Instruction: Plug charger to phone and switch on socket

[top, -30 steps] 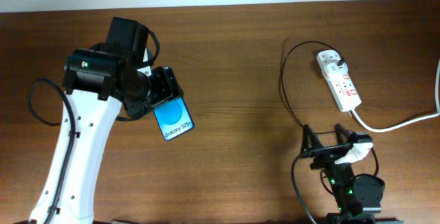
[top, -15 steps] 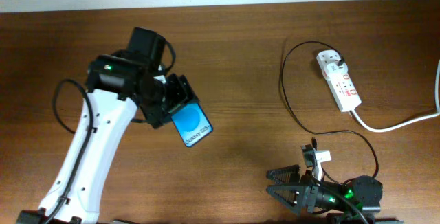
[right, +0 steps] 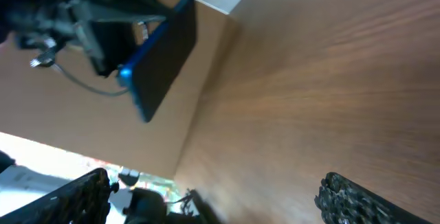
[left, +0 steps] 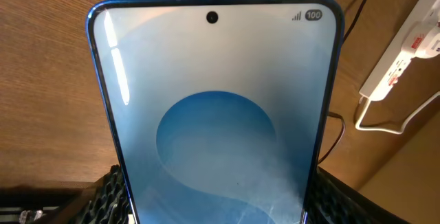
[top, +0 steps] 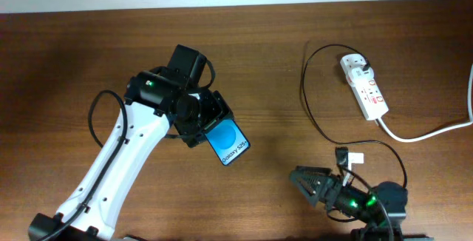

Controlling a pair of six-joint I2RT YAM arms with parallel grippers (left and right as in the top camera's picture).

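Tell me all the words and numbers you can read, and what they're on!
"Galaxy S25", maybe a plus after: below the blue circle on the phone.
"100": top corner of the phone's screen, left wrist view.
Red labels on the power strip: too small to read.

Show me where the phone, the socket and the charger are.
phone [top: 228, 143], overhead view, middle of the blue screen.
socket [top: 366, 88], overhead view, middle of its white body.
charger [top: 301, 92], overhead view, the cable's left bend.

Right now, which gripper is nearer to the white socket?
Right. In the overhead view the right gripper, open, lies below and slightly left of the socket. The left gripper, holding the phone, is farther away, well to the socket's left.
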